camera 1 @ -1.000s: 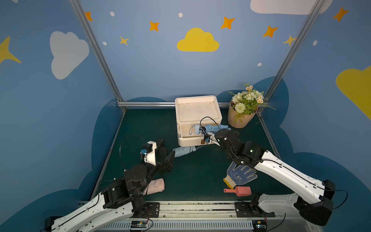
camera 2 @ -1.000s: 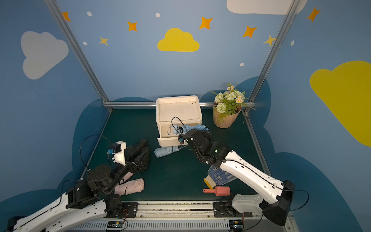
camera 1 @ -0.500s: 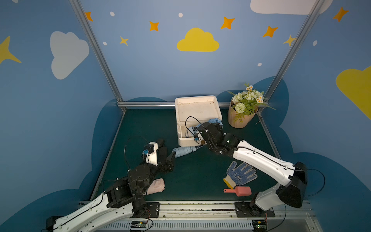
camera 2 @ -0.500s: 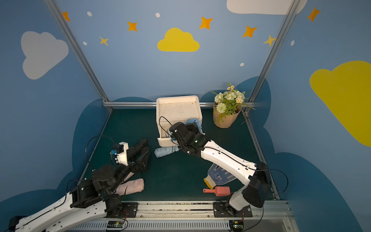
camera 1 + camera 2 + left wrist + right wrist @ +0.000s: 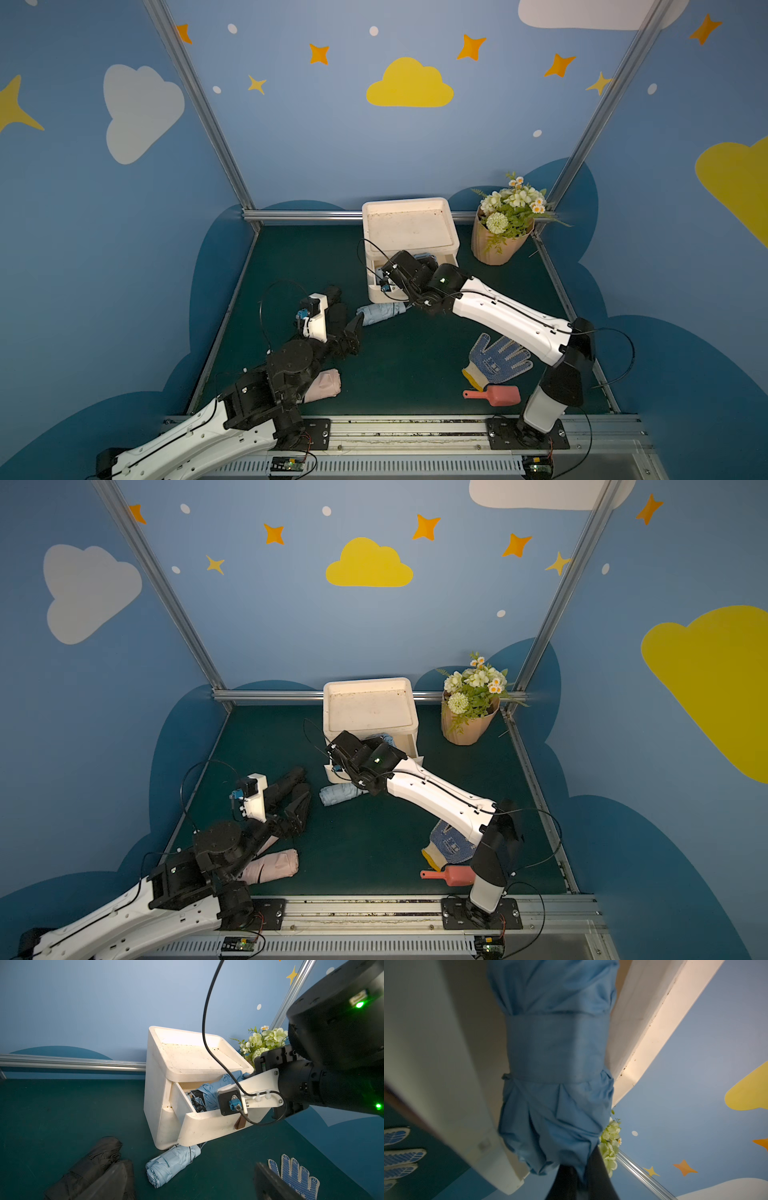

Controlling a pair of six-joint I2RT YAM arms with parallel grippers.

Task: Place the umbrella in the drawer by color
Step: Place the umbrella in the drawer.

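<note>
Folded blue umbrella (image 5: 209,1093) lying in the open drawer (image 5: 207,1126), the right jaws at its cloth end.

It is mid-blue, its creased cloth cinched by a flat strap (image 5: 556,1047) round the middle. That strap shows only in the right wrist view, up close. In both top views the right arm (image 5: 498,316) hides all but a sliver of blue. Only the left wrist view shows its dark ribbed end at the drawer's left. Its long axis runs side to side along the drawer, cloth end toward the flowers (image 5: 511,208). The right jaws are narrow, with dark tips against the cloth, and I cannot tell whether they grip it. The left jaws are spread wide and empty above the counter (image 5: 415,365), near a black umbrella (image 5: 93,1159). A pale blue umbrella (image 5: 172,1161) lies just in front of the white drawer unit (image 5: 409,226).
</note>
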